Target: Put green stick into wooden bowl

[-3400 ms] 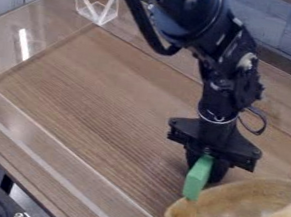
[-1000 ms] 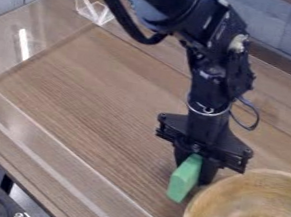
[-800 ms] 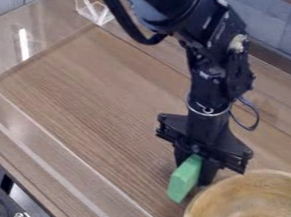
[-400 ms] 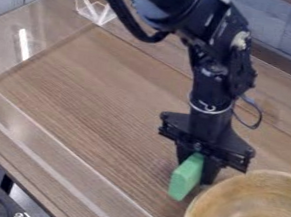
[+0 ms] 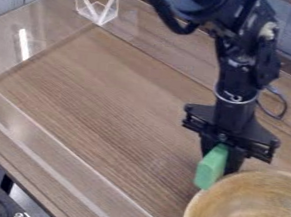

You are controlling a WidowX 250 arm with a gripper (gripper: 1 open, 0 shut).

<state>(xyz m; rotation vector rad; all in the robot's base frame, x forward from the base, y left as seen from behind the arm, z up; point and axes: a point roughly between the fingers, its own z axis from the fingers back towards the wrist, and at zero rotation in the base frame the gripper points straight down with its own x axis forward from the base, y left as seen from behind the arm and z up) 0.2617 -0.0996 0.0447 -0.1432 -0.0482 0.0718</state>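
Note:
My gripper [image 5: 220,152] points straight down and is shut on the top end of the green stick [image 5: 210,170], a small bright green bar that hangs tilted just above the wooden tabletop. The wooden bowl [image 5: 251,214], round and light tan with a thick rim, fills the lower right corner. The stick's lower end is right beside the bowl's left rim, outside it. The black arm reaches down from the top of the view.
A clear acrylic wall [image 5: 25,130] borders the table on the left and front. A small clear stand [image 5: 95,5] sits at the back left. Wood-grain tabletop [image 5: 96,94] stretches across the left and middle.
The arm has shifted to the right, carrying the green stick with it, so the stick now hangs closer to the bowl's rim. The bowl has stayed put.

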